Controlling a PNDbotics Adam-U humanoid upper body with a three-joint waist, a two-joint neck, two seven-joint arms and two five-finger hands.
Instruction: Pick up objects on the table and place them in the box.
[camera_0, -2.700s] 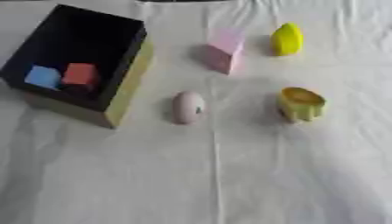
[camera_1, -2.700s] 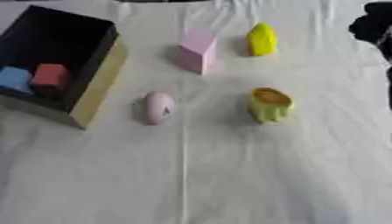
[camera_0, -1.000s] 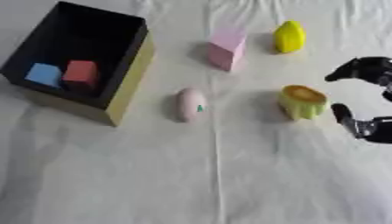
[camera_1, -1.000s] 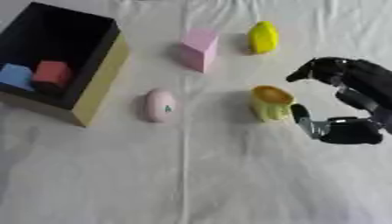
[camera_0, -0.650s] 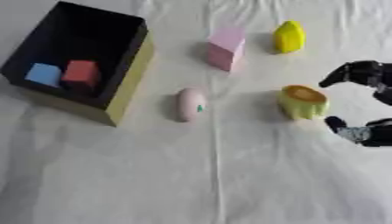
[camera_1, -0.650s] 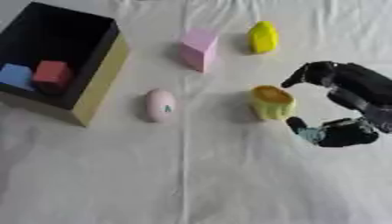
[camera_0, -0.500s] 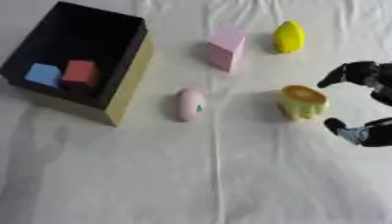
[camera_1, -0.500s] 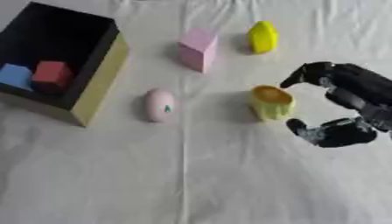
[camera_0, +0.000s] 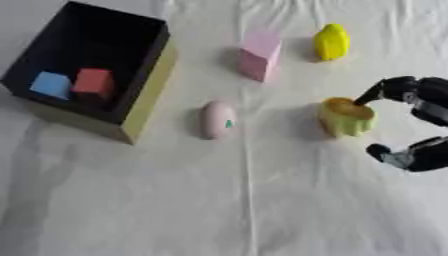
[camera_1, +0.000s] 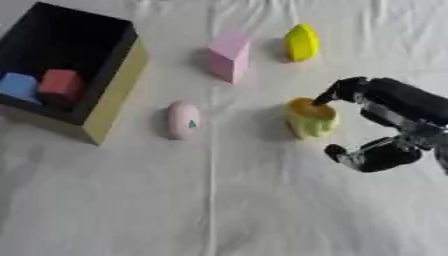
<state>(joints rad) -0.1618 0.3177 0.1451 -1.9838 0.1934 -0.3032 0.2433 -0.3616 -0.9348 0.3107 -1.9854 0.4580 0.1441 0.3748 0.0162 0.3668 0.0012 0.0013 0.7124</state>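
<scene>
A white, creased cloth covers the counter (camera_0: 262, 210) and fills both views.

In the left eye view, the black box (camera_0: 140, 107) with its yellowish outer wall sits at the upper left, open at the top. A blue block (camera_0: 51, 84) and a red block (camera_0: 92, 82) already lie side by side inside it. Four things are left out on the cloth: a pink egg-shaped piece (camera_0: 217, 119) just beside the box's right wall, a pink block (camera_0: 260, 55) farther back, a yellow rounded piece (camera_0: 332, 42) at the far right of the back row, and a yellow cup-like piece (camera_0: 347, 117) with an orange top, near the right edge. So, as I judge it, two things are boxed and four remain.

In the right eye view, the right hand (camera_1: 398, 125) shows more fully, coming in from the right edge. Its fingers (camera_1: 341, 91) are curled in a wide bracket around the yellow cup-like piece: one dark tip rests at or right above the orange rim, while the thumb (camera_1: 343, 154) sits lower and to the right, apart from the piece. The hand is not closed on anything; the piece stands on the cloth, not lifted. This reads as the approach to a grasp, with closing, lifting and the carry across to the box all yet to come. The left hand shows in neither view.
</scene>
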